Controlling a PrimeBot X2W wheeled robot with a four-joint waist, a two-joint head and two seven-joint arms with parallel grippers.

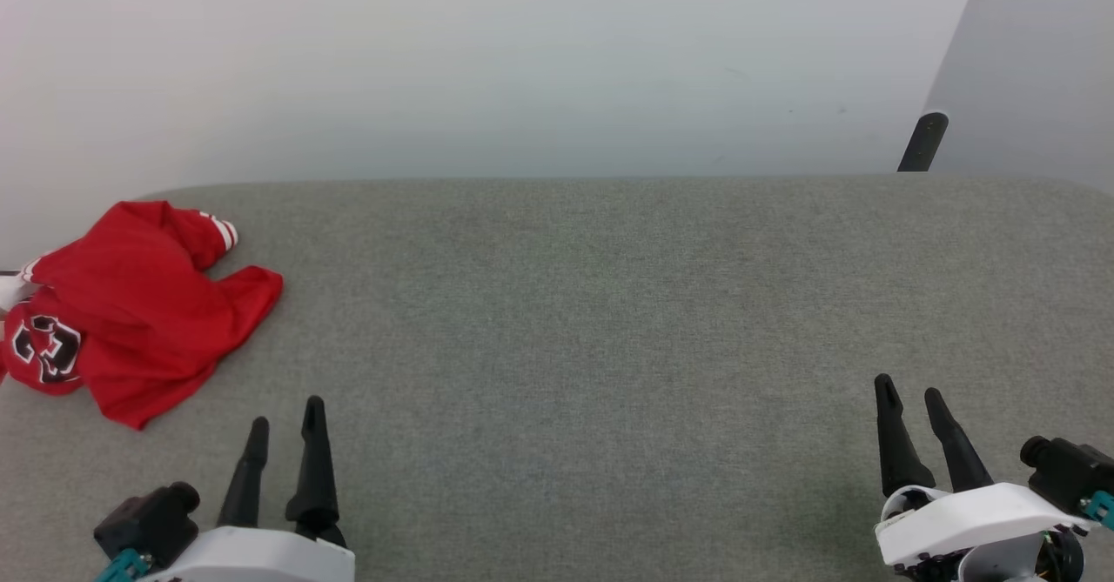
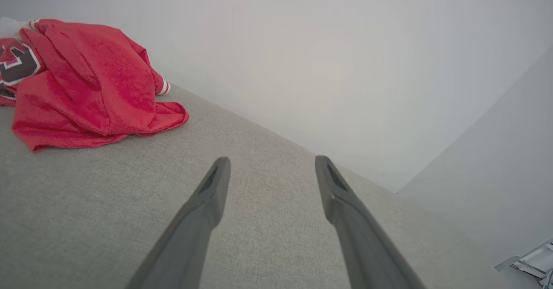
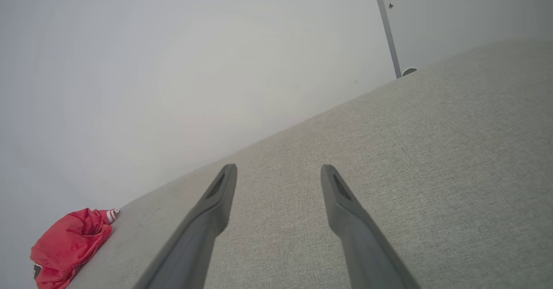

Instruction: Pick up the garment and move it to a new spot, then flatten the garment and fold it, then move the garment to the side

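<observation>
Head view: my left gripper (image 1: 285, 412) sits at the lower left and my right gripper (image 1: 909, 386) at the lower right, both over the grey fabric-covered surface (image 1: 609, 304), with their dark fingers pointing away from me. Both tools are released. Each pair of jaws stands apart with nothing between them, and neither holds or touches anything I can make out. The garment (image 1: 130, 312) is a red jersey lying in a crumpled heap at the far left of the surface, near the back edge and partly cut off by the left border of the view. One sleeve ends in a white-and-red striped cuff (image 1: 224, 232) that points toward the pale wall (image 1: 522, 60). A black-and-white numeral (image 1: 48, 347) shows on the fold nearest the left border. The heap lies ahead of my left gripper and to its left, near but apart from it, and it is well apart from my right gripper. Left wrist view: the jersey fills the upper left, and bare grey fabric shows between my two spread fingers (image 2: 207, 202). Right wrist view: the same heap appears small in the lower left corner, and my spread fingers (image 3: 216, 207) frame bare fabric. Behind the surface's far right corner stands a dark post (image 1: 922, 141), beside a pale panel (image 1: 1027, 69).
</observation>
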